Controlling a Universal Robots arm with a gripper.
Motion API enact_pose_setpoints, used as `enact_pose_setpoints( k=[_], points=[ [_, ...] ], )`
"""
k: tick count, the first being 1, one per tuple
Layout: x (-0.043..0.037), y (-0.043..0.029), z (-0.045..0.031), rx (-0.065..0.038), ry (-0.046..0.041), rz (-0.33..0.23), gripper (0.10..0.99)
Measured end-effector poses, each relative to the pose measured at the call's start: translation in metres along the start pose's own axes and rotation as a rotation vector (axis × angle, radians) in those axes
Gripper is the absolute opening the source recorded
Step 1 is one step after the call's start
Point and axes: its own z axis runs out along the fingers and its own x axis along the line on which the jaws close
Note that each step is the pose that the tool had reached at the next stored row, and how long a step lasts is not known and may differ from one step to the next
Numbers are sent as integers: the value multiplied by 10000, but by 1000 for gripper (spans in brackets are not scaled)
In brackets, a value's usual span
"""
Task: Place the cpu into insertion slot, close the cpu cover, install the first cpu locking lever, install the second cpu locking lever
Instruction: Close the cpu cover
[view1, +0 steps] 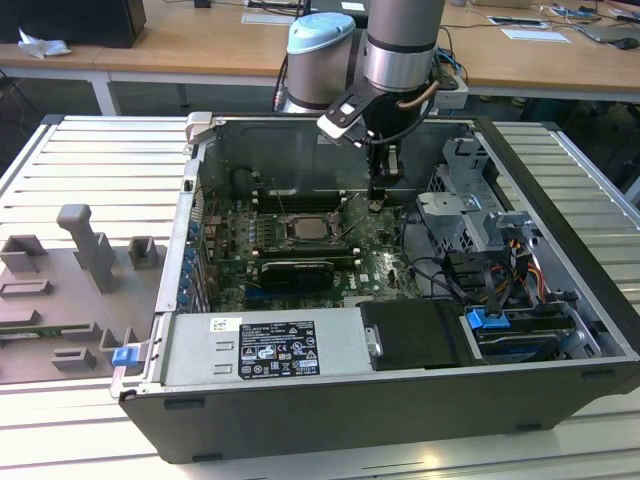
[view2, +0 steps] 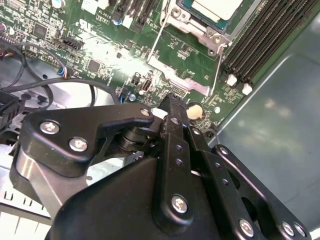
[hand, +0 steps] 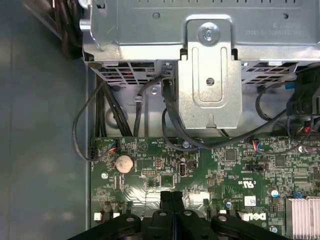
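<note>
The cpu (view1: 305, 228) lies in the socket in the middle of the motherboard, its silver top (view2: 216, 7) showing in the second wrist view. The cpu cover (view2: 196, 29), a silvery frame, stands open beside it. A thin wire locking lever stands up on the exterior view's left of the socket. My gripper (view1: 377, 203) hangs low over the board, on the exterior view's right of the socket. Its black fingers (hand: 172, 199) are pressed together, and I see nothing between them. Their tip (view2: 173, 106) sits just above the board beside a round coin battery (hand: 123, 163).
The open computer case (view1: 560, 300) walls in the board. A metal drive cage (hand: 210, 75) and black cables (hand: 170, 125) stand close beside the gripper. A black card (view1: 295, 270) and memory slots (view2: 260, 45) flank the socket. Grey fixture blocks (view1: 85, 250) stand outside the case.
</note>
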Motion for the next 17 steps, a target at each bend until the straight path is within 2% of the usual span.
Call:
enact_pose_setpoints(
  k=[5,12,17],
  points=[
    [-7,-4,111,-1,8,-139,106],
    [-23,-7,146,10,-8,-169,106],
    [-23,-68,146,10,-8,-168,106]
  ],
)
